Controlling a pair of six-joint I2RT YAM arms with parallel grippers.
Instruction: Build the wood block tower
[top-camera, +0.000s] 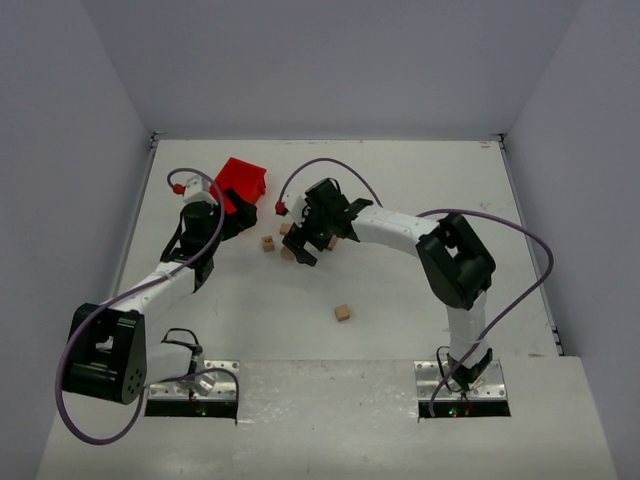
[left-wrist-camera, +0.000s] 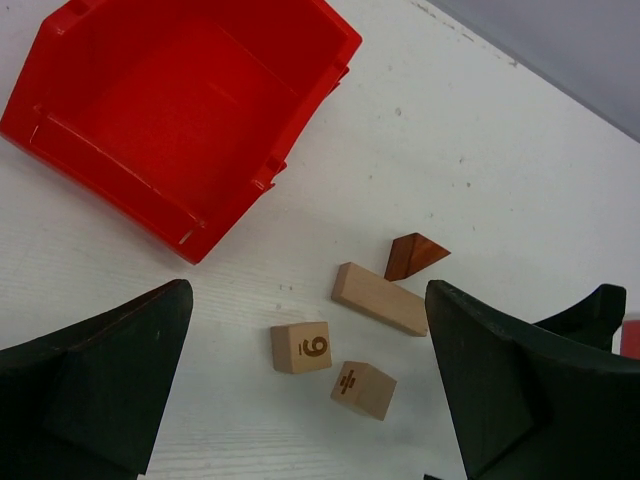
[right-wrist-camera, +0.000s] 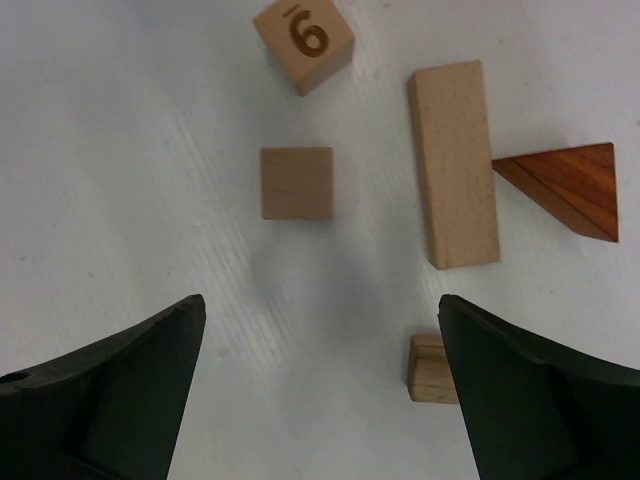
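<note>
2 grippers: both are mine, both spread wide, and neither holds anything.
My right gripper (right-wrist-camera: 320, 300): hangs over the cluster of wooden pieces, pointing down at the tabletop (top-camera: 400, 290).
Ahead of its gap: a plain cube (right-wrist-camera: 296, 182), lying flat and apart from both fingers.
Beyond that: a cube marked 9 (right-wrist-camera: 304, 40), near the plain cube but not touching it.
To 1 side: a pale slab (right-wrist-camera: 452, 165) lying flat, with the reddish-brown wedge (right-wrist-camera: 560, 188) at its long edge; I cannot tell whether they touch.
By my right finger: a small block (right-wrist-camera: 432, 368), partly hidden behind that finger.
My left gripper (left-wrist-camera: 305, 290): well above the tabletop, facing the same cluster from the other side.
Beside it: the red bin (left-wrist-camera: 170, 110), just left of the pieces.
Off alone: 1 lone cube (top-camera: 342, 312), well apart from the cluster and nearer my bases.
Stacking: none; all 6 pieces lie singly on the tabletop.
</note>
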